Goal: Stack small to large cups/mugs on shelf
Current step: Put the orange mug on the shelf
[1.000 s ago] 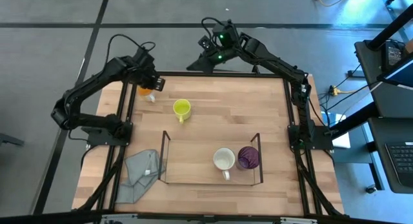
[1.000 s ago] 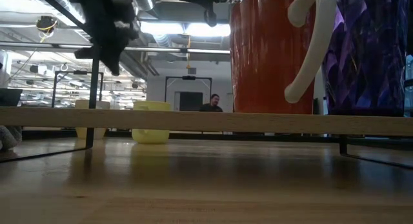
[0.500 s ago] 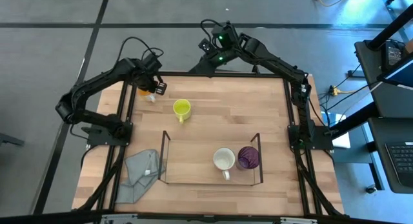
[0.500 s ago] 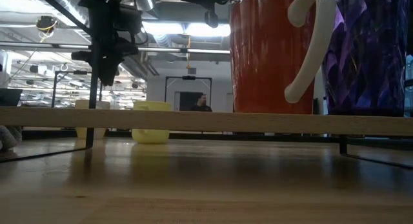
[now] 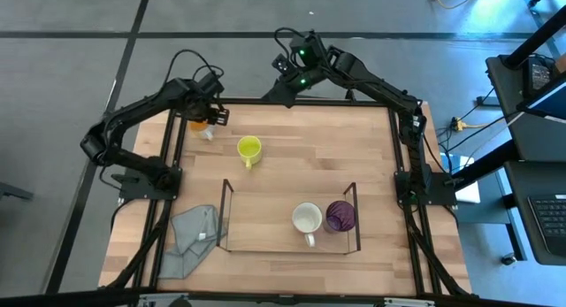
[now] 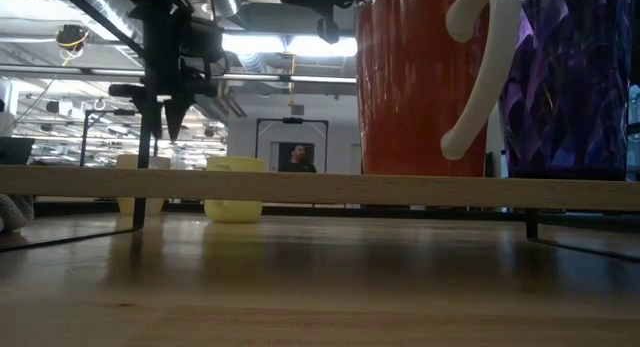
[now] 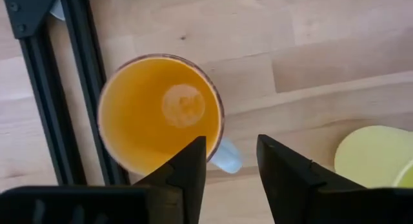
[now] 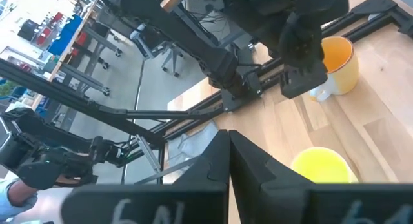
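Even, bright overhead light falls on the table (image 5: 292,179), with soft, faint shadows. In the low view, ceiling strip lights glare and the near cups loom blurred.

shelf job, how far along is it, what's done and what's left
About halfway. Done: the white mug and purple tumbler stand side by side inside the shelf, at its right end. In hand: the left pincer hovers open above the orange cup's handle at the table's far left corner, not gripping yet. Left: the orange cup and the yellow mug, both outside the shelf. The right pincer waits, shut.
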{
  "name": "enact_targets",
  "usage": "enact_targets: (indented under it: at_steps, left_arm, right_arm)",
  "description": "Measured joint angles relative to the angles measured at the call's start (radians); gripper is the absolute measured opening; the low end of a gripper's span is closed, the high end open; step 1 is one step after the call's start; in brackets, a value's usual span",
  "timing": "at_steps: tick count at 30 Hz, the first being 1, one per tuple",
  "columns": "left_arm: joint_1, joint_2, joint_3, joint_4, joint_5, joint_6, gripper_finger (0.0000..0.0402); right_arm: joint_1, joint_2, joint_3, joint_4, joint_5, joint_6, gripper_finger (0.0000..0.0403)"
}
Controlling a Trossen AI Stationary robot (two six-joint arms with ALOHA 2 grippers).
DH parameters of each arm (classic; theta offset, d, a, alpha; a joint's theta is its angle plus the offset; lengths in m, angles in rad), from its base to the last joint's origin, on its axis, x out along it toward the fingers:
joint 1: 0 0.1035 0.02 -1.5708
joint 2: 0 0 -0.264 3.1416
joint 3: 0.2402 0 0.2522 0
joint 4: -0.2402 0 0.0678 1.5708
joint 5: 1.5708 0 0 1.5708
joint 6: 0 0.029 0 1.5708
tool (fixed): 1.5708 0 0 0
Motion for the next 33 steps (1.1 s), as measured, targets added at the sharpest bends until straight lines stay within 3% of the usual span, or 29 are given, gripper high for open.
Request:
enact_targets:
  at_steps: [24,33]
  left_arm:
    - [0.003,0.153,0.0,0.011,-0.005,0.061,0.0128]
    - [0.003,0.153,0.0,0.04,-0.021,0.08,0.0074]
  right_arm:
    - [0.0,0.0,0.0,-0.029,0.002,-0.019,0.0008]
    - [-0.002,0.0,0.0,-0.029,0.003,-0.012,0.0008]
